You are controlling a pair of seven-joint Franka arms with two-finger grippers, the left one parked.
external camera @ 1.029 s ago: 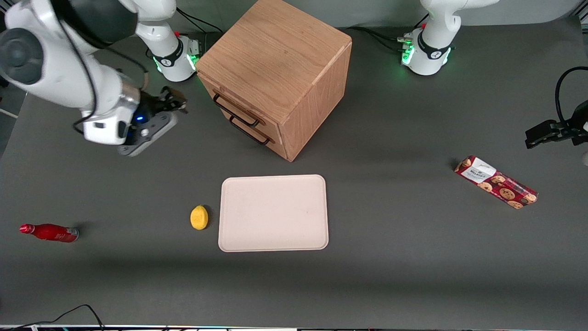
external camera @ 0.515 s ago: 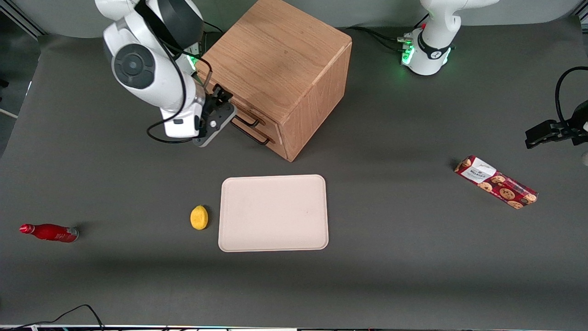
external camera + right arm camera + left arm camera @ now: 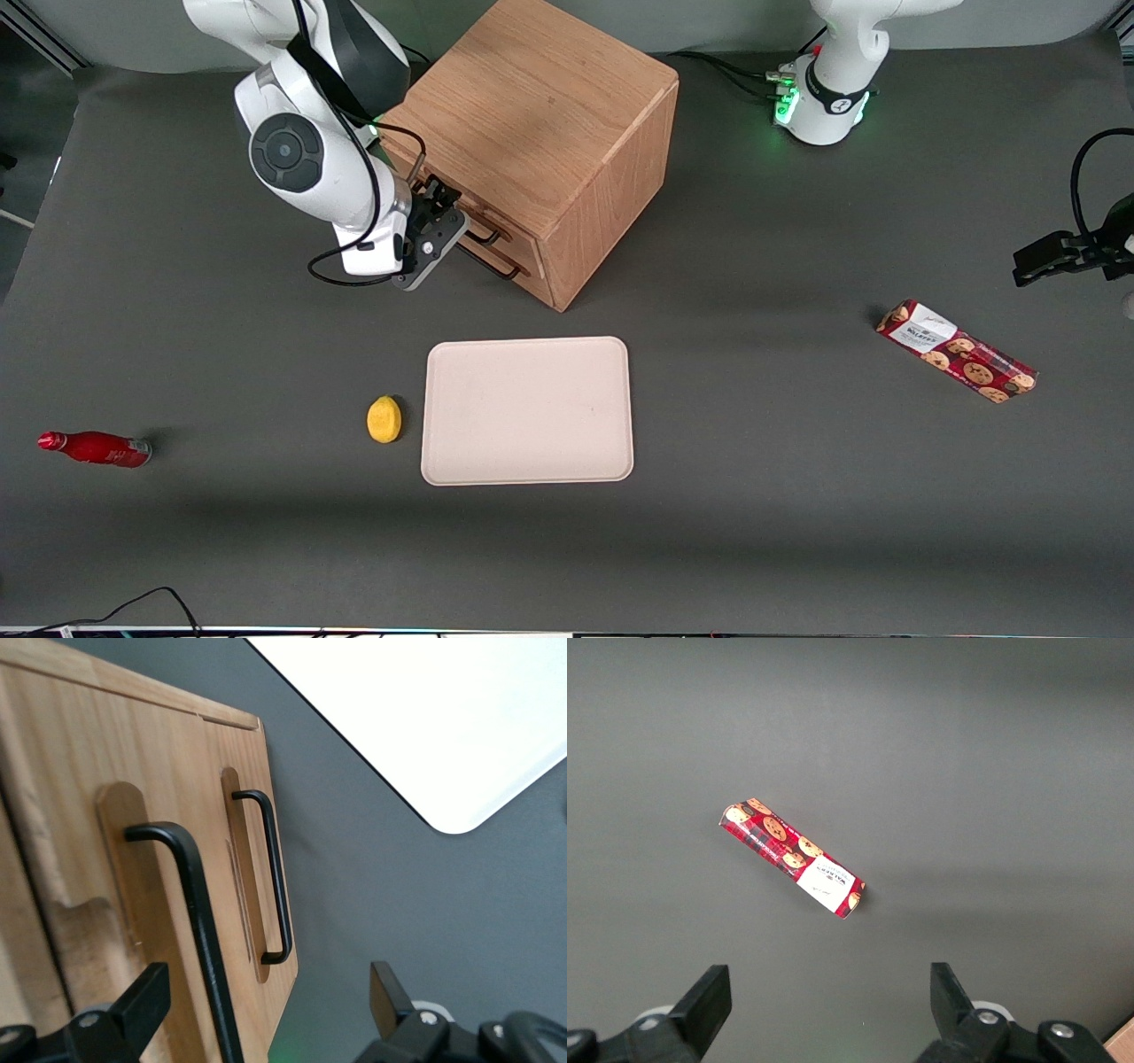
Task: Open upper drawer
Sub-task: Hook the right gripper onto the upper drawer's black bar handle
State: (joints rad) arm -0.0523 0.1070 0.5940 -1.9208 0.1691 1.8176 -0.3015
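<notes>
The oak cabinet (image 3: 532,115) stands at the back of the table, both drawers shut flush. The upper drawer (image 3: 512,241) carries a thin black bar handle (image 3: 197,912), partly covered by my hand in the front view. My gripper (image 3: 443,206) is right in front of that drawer, at the handle. In the right wrist view the gripper (image 3: 266,992) is open, and the upper handle's bar runs between the two black fingers (image 3: 146,997), closer to one of them and not touching either. The bottom drawer's handle (image 3: 276,877) lies just past it.
A beige tray (image 3: 527,410) lies nearer the front camera than the cabinet, with a yellow lemon (image 3: 384,418) beside it. A red bottle (image 3: 93,448) lies toward the working arm's end of the table. A red cookie box (image 3: 957,351) (image 3: 793,855) lies toward the parked arm's end.
My arm has swung in from the working arm's end of the table to the cabinet front. The gripper now sits at the upper handle. The drawers have not moved.
</notes>
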